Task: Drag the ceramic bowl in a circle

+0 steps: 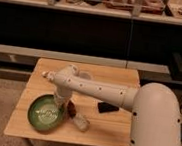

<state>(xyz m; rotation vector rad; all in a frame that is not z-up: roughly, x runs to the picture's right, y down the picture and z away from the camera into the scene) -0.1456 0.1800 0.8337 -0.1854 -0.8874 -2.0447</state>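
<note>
The big white arm (102,91) starts close to us on the right and reaches left over the wooden table (106,135). Near the front left corner of the table sits the ceramic bowl (43,114). It is round, wide, flat and green, with a pale pattern inside.

The gripper (60,103) points down at the right rim of the bowl. It looks like it is touching the rim, but I cannot tell if it is pinching it or just resting there.

The bowl looks hard, smooth and a bit heavy. I think it will slide on the wood and not bend. It could chip if it bumps something. The rim is the best place to hold.

Just right of the bowl is a small brown thing (72,108) and a white block (80,122). These are close and could get hit. A black thing (107,108) lies further right. Far back are dark shelves (90,32).
</note>
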